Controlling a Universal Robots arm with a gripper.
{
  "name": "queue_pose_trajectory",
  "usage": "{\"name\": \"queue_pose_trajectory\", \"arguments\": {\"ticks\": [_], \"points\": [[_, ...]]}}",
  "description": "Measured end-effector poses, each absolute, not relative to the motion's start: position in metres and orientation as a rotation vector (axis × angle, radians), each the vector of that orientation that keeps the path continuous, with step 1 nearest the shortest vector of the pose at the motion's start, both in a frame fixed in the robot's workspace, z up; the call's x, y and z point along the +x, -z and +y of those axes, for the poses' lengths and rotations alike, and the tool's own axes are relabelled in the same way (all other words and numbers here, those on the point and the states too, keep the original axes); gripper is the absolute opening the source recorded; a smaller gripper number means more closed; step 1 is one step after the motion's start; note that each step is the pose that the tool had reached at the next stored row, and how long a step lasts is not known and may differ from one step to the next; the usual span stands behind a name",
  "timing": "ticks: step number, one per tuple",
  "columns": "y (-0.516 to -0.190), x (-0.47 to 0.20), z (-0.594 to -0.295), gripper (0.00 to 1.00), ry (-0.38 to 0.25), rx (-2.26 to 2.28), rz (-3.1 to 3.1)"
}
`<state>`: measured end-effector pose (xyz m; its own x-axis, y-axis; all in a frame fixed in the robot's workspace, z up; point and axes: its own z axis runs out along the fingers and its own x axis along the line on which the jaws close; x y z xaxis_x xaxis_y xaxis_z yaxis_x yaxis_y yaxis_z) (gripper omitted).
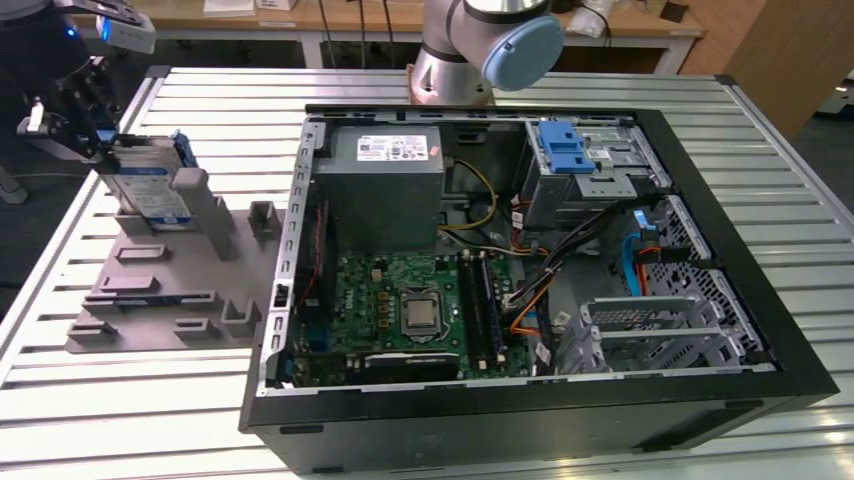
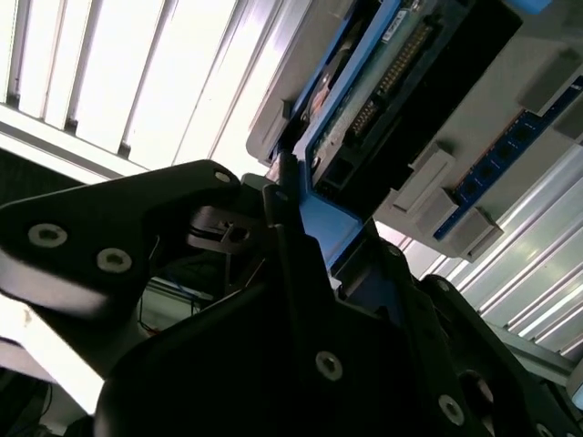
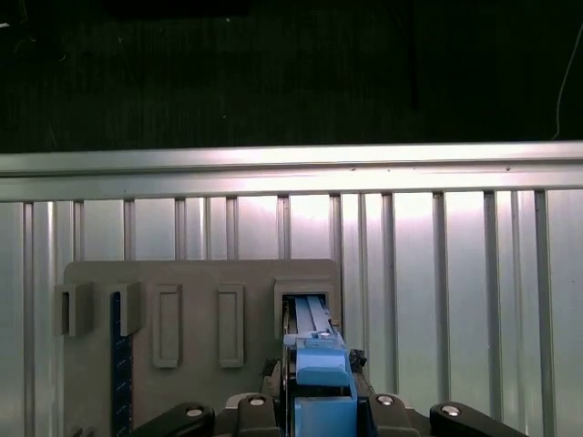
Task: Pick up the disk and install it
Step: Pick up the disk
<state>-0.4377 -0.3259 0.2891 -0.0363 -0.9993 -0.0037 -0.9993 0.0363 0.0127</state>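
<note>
The disk stands on edge in a slot at the far end of the grey holder plate, on the exterior view's left. It is silver, with a blue-and-white label and a blue carrier frame. My gripper sits at the disk's upper end, shut on its blue frame. In the second wrist view the black fingers clamp the blue frame, and the disk's underside and connector run away from them. In the first wrist view the blue frame of the disk sits between the gripper's fingers, over the holder's slot.
An open computer case lies on the slatted metal table, on the exterior view's right. Inside are a grey power supply box, a silver cage with a blue latch, a motherboard and a drive cage. The arm's base stands behind the case.
</note>
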Motion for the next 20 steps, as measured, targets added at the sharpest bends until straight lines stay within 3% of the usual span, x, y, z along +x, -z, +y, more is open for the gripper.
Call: {"name": "queue_pose_trajectory", "arguments": {"ticks": [1, 2, 20], "points": [[-0.2891, -0.4377, -0.3259, 0.43, 0.018, 2.176, -2.257], [-0.2891, -0.4377, -0.3259, 0.36, 0.018, 2.176, -2.257], [-0.2972, -0.4377, -0.3258, 0.36, 0.018, 2.176, -2.257]]}}
